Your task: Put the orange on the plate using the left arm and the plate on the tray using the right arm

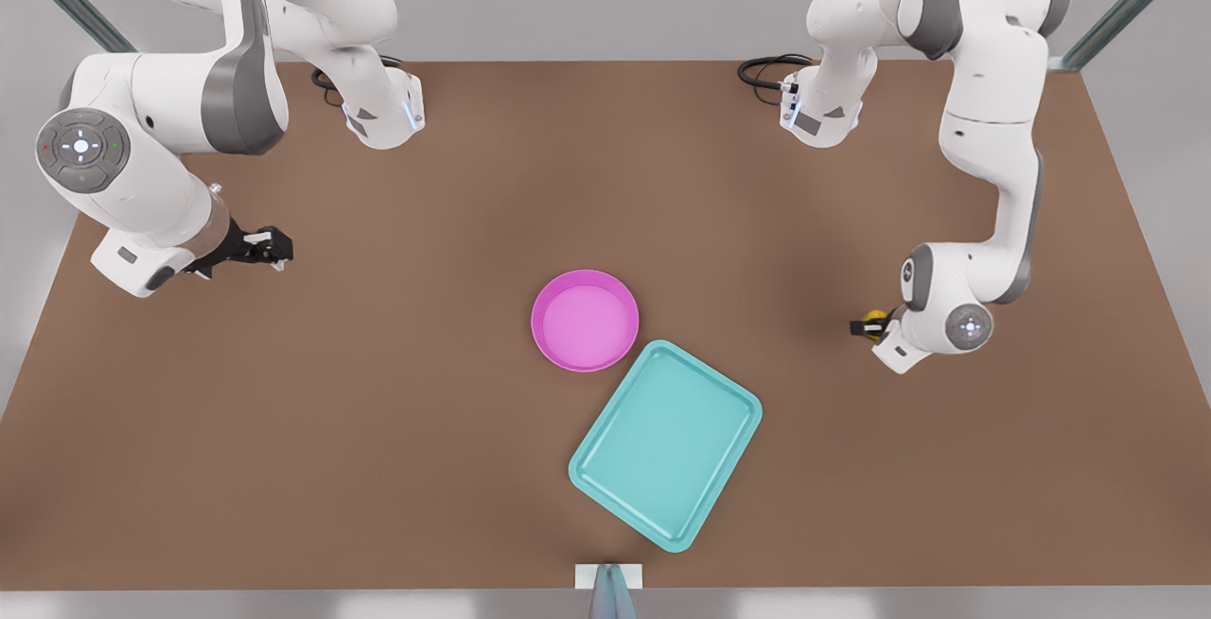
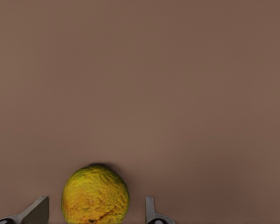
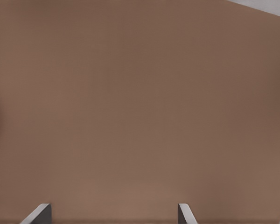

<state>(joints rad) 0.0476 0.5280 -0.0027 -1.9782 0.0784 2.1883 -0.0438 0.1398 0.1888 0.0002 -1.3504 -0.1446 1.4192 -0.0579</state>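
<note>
In the front view we see a brown table (image 1: pixel 378 411) with the pink plate (image 1: pixel 585 320) near its middle and the teal tray (image 1: pixel 665 444) just beside it at the plate's five o'clock, their rims close enough that we cannot tell whether they touch. Far out at the plate's three o'clock, on the front view's right, the left gripper (image 1: pixel 872 327) hangs low over the table, and a sliver of the yellow orange (image 1: pixel 877 316) peeks out at its tip, well apart from both plate and tray. On the front view's left, at the plate's ten o'clock, the right gripper (image 1: pixel 267 247) hovers over bare table, far from every task object; its black fingers look parted from here. In the left wrist view we find the orange (image 2: pixel 95 196) resting on the table between two grey fingertips (image 2: pixel 36 211), which stand spread on either side with a visible gap to the bumpy skin, so nothing is pinched. In the right wrist view we see the right gripper's two fingertips (image 3: pixel 39 213) spread wide over plain brown tabletop, holding nothing, with a pale strip past the table edge in one corner.
</note>
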